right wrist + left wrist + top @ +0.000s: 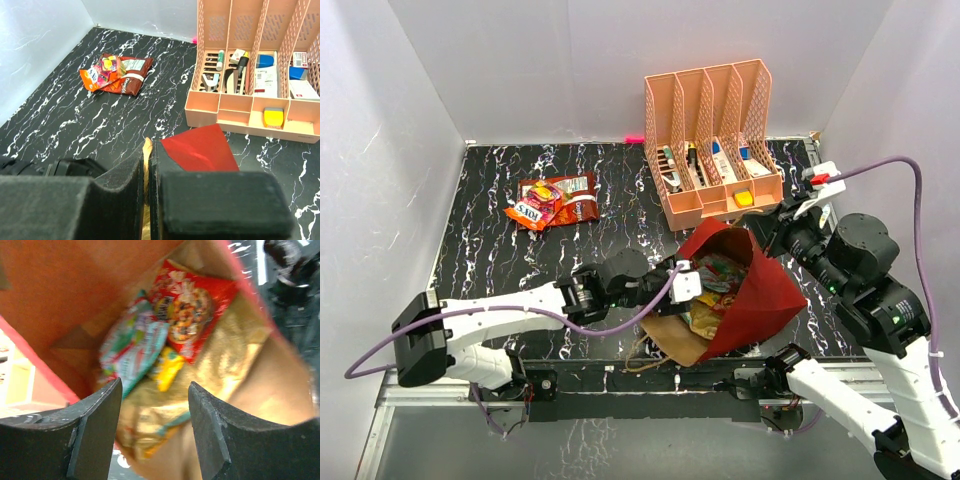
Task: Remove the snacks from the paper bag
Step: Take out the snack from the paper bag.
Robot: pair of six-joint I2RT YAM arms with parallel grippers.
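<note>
The dark red paper bag lies tilted at the front right of the table, mouth facing left. Snacks fill it: a red packet, a teal-green packet and a gold packet show in the left wrist view. My left gripper is open at the bag's mouth, its fingertips either side of the gold packet. My right gripper is shut on the bag's cord handle. Two snacks lie on the table at the back left.
A peach mesh organizer with pens and small items stands at the back, just behind the bag. A small pink object lies at the back wall. White walls enclose the black marbled table.
</note>
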